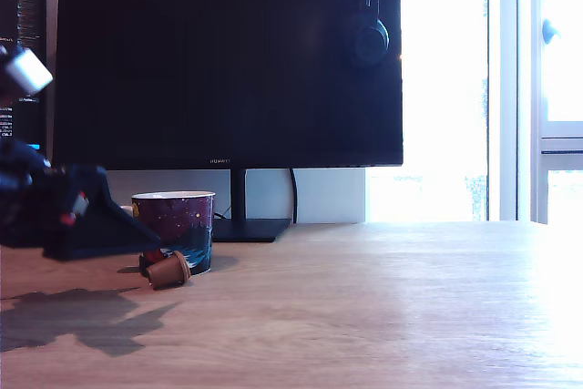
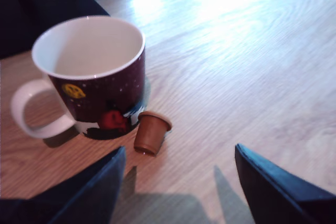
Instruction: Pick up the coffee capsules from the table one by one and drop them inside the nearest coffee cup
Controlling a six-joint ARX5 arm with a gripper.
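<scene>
Our dark gripper [image 2: 178, 182] hangs with jaws wide apart, so the small brown cone-shaped capsule [image 2: 151, 132], lying at the starry purple mug's [image 2: 97, 72] five o'clock, fits between.

Strong daylight from the window [image 1: 455, 88] blows out the exterior view's right, glares across the surface [image 2: 236, 40], and leaves the wrist view slightly soft
</scene>
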